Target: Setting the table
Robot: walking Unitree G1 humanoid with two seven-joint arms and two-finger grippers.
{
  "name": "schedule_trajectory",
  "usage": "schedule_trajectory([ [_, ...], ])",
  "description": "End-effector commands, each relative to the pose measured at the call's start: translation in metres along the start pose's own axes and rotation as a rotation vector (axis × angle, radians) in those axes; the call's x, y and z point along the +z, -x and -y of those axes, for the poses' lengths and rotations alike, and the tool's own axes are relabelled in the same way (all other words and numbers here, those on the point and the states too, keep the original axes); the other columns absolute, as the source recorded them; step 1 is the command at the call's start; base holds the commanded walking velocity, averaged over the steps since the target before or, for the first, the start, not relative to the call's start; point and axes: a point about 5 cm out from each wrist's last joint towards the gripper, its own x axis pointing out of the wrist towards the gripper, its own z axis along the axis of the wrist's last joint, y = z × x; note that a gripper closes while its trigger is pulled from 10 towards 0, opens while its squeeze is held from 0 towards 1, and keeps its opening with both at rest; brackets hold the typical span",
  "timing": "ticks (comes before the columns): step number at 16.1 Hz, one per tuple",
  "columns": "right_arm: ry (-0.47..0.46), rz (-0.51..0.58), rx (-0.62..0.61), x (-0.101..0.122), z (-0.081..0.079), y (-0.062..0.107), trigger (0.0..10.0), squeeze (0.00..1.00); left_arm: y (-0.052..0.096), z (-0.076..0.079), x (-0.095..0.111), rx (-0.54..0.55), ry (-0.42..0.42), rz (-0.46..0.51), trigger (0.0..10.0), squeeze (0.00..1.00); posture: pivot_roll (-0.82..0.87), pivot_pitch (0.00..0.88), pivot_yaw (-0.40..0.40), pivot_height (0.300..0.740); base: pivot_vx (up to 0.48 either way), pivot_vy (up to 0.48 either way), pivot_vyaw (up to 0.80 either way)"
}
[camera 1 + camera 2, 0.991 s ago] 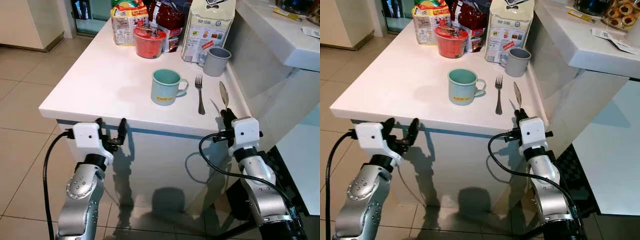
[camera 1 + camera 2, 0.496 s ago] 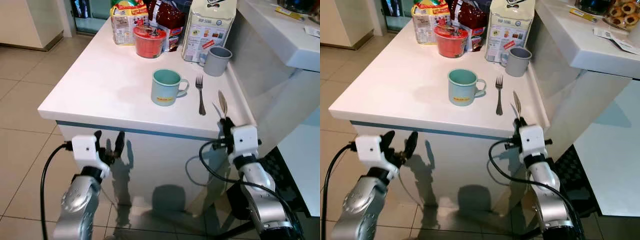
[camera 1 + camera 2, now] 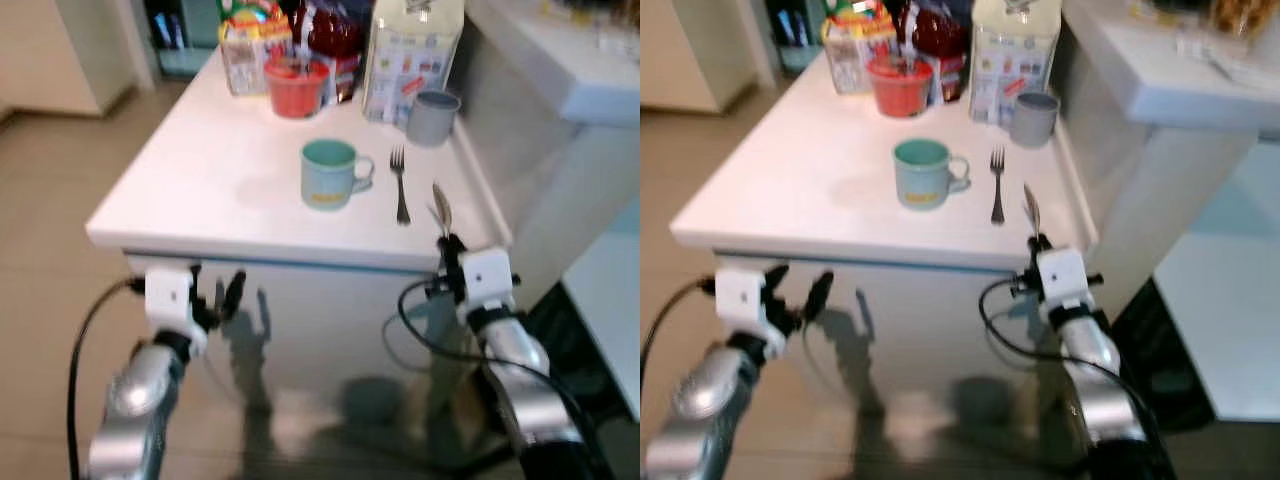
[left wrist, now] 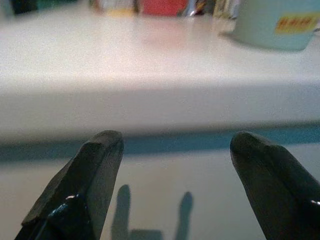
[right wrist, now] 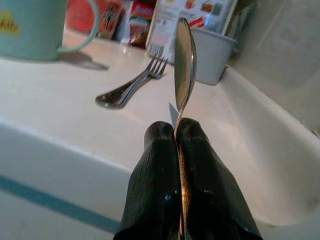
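Spoon (image 5: 183,65) is pinched by its handle in my right gripper (image 5: 179,131), bowl pointing up, held just off the near right corner of the white tabletop (image 3: 210,180). The right fingers (image 5: 155,170) are pressed together on the handle.

Compared with one second ago, both eye views are now blurred and the whole picture has shifted a little, so I read that as the camera moving. Against the tabletop edge, the right gripper sits lower than it did a second ago, with the spoon's bowl standing up past the edge. The left gripper (image 3: 218,293) has likewise dropped below the front edge, in front of the white cabinet face. Its fingers (image 4: 85,185) are spread wide, holding nothing, same as before.

On the tabletop, nothing has changed place:
- teal mug (image 3: 328,173) near the middle, handle toward the fork
- fork (image 3: 400,184) just right of the mug, tines away from me
- grey cup (image 3: 434,117) behind the fork, by the tall carton (image 3: 414,55)
- red bowl (image 3: 296,86) and food packets (image 3: 246,47) at the far end
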Motion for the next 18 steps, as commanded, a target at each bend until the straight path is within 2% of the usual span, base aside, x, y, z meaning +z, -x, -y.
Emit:
schedule_trajectory([
  [1, 0.002, -0.020, -0.022, -0.004, 0.001, -0.003, 0.0, 0.00, -0.004, 0.004, 0.000, -0.047, -0.001, -0.006, 10.0, 0.00, 0.05, 0.000, 0.057, 0.740, 0.000, 0.000, 0.00],
  [3, -0.005, -0.001, -0.025, 0.001, -0.002, -0.008, 0.0, 0.00, -0.012, 0.006, 0.008, -0.082, -0.018, 0.009, 10.0, 0.00, 0.05, 0.000, 0.072, 0.740, 0.000, 0.000, 0.00],
  [5, -0.011, 0.002, -0.017, 0.001, -0.004, -0.008, 0.0, 0.00, -0.017, 0.004, 0.009, -0.059, 0.012, 0.019, 10.0, 0.00, 0.05, 0.000, 0.062, 0.740, 0.000, 0.000, 0.00],
  [8, -0.014, 0.002, -0.018, 0.000, -0.005, -0.008, 0.0, 0.00, -0.020, 0.009, 0.007, -0.041, 0.040, 0.026, 10.0, 0.00, 0.04, 0.000, 0.036, 0.740, 0.000, 0.000, 0.00],
  [11, -0.019, 0.002, -0.017, 0.000, -0.008, -0.008, 0.0, 0.00, -0.022, 0.013, 0.004, -0.047, 0.027, 0.017, 10.0, 0.00, 0.04, 0.000, 0.040, 0.740, 0.000, 0.000, 0.00],
  [18, -0.025, -0.009, -0.006, -0.002, -0.011, -0.008, 0.0, 0.00, -0.023, 0.011, 0.004, -0.037, 0.002, 0.015, 10.0, 0.00, 0.05, 0.000, 0.031, 0.740, 0.000, 0.000, 0.00],
])
